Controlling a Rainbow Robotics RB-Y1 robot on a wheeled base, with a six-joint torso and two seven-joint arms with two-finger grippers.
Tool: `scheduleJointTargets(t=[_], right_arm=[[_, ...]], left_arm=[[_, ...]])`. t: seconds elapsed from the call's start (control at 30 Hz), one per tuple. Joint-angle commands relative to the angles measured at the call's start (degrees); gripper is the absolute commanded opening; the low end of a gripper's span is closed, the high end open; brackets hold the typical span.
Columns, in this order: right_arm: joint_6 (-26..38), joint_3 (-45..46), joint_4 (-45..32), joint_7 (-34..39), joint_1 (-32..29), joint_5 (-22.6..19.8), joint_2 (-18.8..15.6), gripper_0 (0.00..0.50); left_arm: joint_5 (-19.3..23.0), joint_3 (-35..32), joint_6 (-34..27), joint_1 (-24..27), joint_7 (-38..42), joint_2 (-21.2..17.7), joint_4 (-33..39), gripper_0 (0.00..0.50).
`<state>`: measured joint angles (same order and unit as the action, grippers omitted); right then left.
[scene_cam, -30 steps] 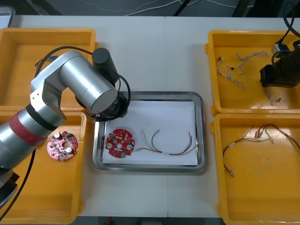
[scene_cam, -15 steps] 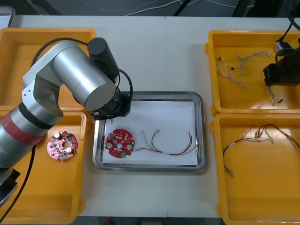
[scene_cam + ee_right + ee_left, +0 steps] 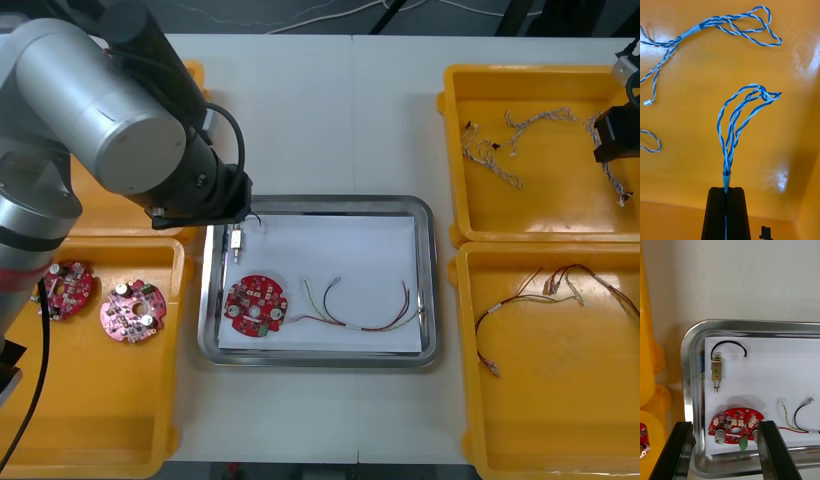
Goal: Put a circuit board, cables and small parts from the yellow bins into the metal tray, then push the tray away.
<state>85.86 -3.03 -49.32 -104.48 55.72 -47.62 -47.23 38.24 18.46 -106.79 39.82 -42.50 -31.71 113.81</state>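
The metal tray (image 3: 428,280), white inside, holds a round red circuit board (image 3: 255,306), a red and yellow cable (image 3: 365,305) and a small metal part (image 3: 236,240) with a short black wire. My left gripper (image 3: 724,423) is open above the tray's far-left corner, with the board (image 3: 735,423) between its fingers' line and the part (image 3: 716,369) beyond them. My right gripper (image 3: 726,189) is shut on a twisted blue and white cable (image 3: 741,112), held above the far right bin's floor. In the front view that gripper (image 3: 620,135) sits at the right edge.
More twisted cables (image 3: 490,150) lie in the far right bin (image 3: 450,150). Red and yellow cables (image 3: 540,295) lie in the near right bin. Two circuit boards (image 3: 131,310) rest in the near left bin (image 3: 185,330). My left arm (image 3: 110,110) covers the far left bin.
My left arm has pulled up and back to the left, uncovering the small metal part in the tray and a second board in the bin. The right gripper has moved up with its cable.
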Motion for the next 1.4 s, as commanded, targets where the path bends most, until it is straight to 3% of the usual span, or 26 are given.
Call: scheduleJointTargets(t=[0.03,0.47,0.83,1.07,1.4], right_arm=[[3.87,2.77,-5.43,-2.13,0.00,1.74,-3.22,0.000],[14.68,10.06,-14.75,-5.29,-1.49,5.26,-3.22,0.000],[23.74,16.48,-30.83,-5.64,-10.19,5.78,-3.30,0.000],[24.14,17.09,-42.17,-5.64,-14.06,4.29,-2.78,0.000],[24.14,14.81,-58.52,-5.91,-18.54,0.07,1.62,0.000]], left_arm=[[1.40,-4.75,-3.21,1.14,-4.69,-3.62,3.08,0.500],[3.34,-15.83,-3.21,0.78,-15.24,-8.72,1.24,0.500],[3.07,-23.91,-3.21,-2.03,-28.69,-12.68,-5.18,0.500],[0.44,-26.37,-3.21,-3.61,-37.30,-14.08,-10.45,0.500],[-0.27,-30.24,-0.43,-3.61,-43.01,-14.52,-16.08,0.500]])
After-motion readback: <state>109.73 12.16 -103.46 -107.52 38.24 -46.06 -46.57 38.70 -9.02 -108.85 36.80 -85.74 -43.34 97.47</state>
